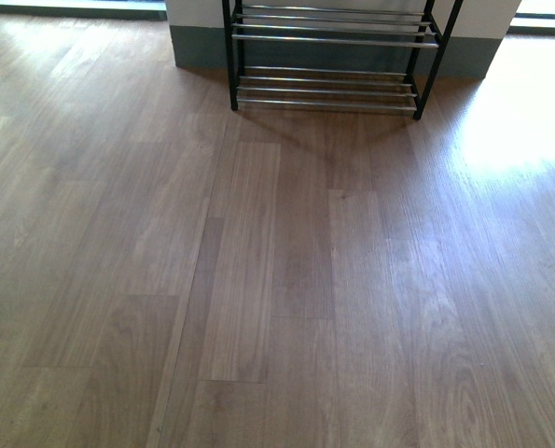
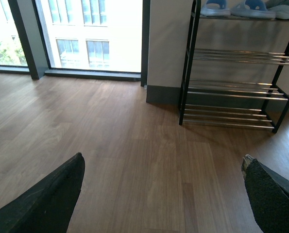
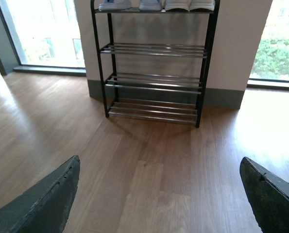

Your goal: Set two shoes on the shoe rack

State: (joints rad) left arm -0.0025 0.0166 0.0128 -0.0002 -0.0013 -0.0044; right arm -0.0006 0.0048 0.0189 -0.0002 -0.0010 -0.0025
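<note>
Left wrist view: left gripper [image 2: 163, 194] jaws spread wide, empty, above bare floor [image 2: 134, 160]. Right gripper [image 3: 159, 199] likewise agape. Beyond both jaws, shoe rack [image 3: 154, 82] against wall; blue slides [image 2: 234, 8] and sneakers [image 3: 189, 5] occupy its top tier.

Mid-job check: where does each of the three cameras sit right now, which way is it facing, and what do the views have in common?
Front view: on the robot's body, angled down at the wood floor; only the lower tiers of the shoe rack show, no arm.
Left wrist view: on the left arm, facing the rack and windows; the open left gripper frames the floor, slides on the top tier.
Right wrist view: on the right arm, squarely facing the rack; open right gripper.
Shared: rack and floor; both wrist views show shoes on the top tier.
</note>
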